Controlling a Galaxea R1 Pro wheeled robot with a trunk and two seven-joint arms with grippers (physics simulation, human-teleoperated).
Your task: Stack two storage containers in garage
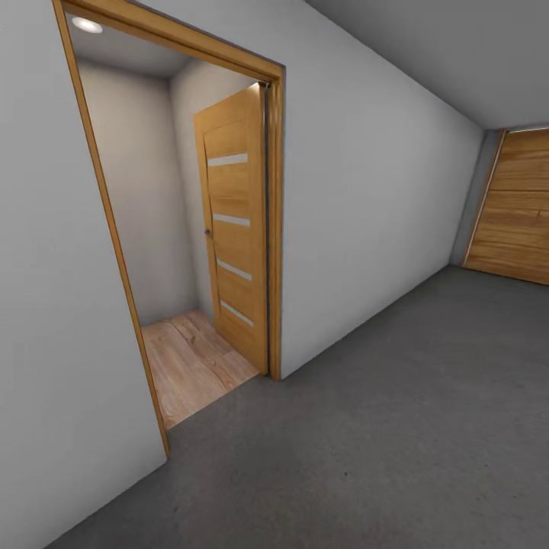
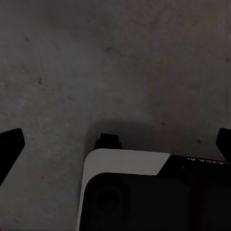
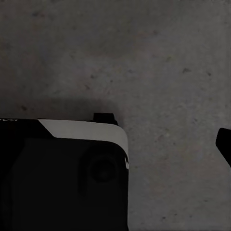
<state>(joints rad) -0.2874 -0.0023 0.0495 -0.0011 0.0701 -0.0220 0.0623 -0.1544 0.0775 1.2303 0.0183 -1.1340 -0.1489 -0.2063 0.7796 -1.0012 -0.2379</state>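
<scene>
Nearest the robot, both wrist cameras look straight down at the garage floor (image 2: 96, 62), dark grey mottled concrete. In the left wrist view the left hand (image 2: 115, 139) has its two dark fingertips (image 2: 9, 144) at opposite edges of the picture, spread wide, with bare concrete between them and nothing held. Part of the robot's body (image 2: 130, 192), black with a white edge, sits under that hand and casts a soft shadow on the concrete. In the right wrist view one dark fingertip (image 3: 224, 142) of the right hand shows at the picture's edge; the other is hidden, so I cannot tell how far that hand is spread. The same black-and-white body (image 3: 72, 173) lies beside it.

From the head camera, the grey floor (image 1: 366, 427) runs ahead and to the right. On the left a wood-framed doorway (image 1: 274, 229) stands in a pale grey wall (image 1: 366, 213). Its wooden door (image 1: 232, 221), with four pale horizontal strips, is swung inward. Beyond the threshold lies light wood plank flooring (image 1: 191, 358) in a small room, with a round ceiling lamp (image 1: 86, 25) lit above. Far right, at the end of the wall, is a wooden plank garage door (image 1: 518, 206).

The storage containers cannot be placed from these pictures.
</scene>
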